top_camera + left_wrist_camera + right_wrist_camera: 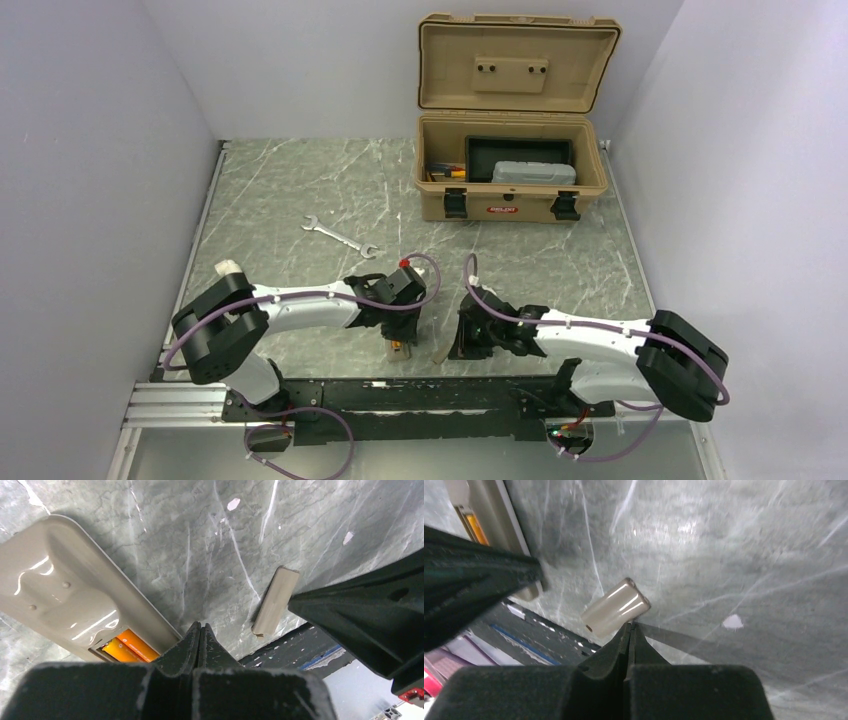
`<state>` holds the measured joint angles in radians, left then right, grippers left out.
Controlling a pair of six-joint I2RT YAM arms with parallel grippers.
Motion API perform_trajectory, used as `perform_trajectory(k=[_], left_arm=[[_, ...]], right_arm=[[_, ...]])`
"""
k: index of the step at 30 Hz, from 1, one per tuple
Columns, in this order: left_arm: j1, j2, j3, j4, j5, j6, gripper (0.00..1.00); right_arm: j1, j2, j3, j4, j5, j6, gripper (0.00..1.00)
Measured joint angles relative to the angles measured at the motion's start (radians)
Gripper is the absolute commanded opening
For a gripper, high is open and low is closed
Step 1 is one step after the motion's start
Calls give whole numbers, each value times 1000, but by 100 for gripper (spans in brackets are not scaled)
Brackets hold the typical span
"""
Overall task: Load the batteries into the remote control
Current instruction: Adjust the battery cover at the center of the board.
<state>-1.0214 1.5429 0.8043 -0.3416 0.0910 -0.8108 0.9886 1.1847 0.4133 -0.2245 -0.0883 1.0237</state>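
The remote control [60, 590] lies grey-tan back up near the table's front edge, also in the top view [400, 349]. Its battery bay is uncovered and two orange batteries [131, 646] lie side by side in it. My left gripper [201, 626] is shut and empty, its tips just right of the bay. The loose grey-tan battery cover [615, 606] lies on the table to the right of the remote and also shows in the left wrist view [275, 600]. My right gripper [630, 626] is shut, its tips at the cover's near edge.
An open tan toolbox [512, 170] stands at the back right. A silver wrench [340, 237] lies mid-table. The black mounting rail [420, 395] runs right along the front edge, just below the remote and the cover. The two grippers are close together.
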Motion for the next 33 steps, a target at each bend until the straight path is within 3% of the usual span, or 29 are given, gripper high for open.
perform_trajectory(k=[20, 33], left_arm=[[-11, 9, -15, 48, 44, -23, 0], [-48, 5, -53, 79, 53, -65, 0]], right_arm=[[-116, 197, 101, 143, -47, -63, 0], [-119, -62, -45, 28, 2, -61, 0]])
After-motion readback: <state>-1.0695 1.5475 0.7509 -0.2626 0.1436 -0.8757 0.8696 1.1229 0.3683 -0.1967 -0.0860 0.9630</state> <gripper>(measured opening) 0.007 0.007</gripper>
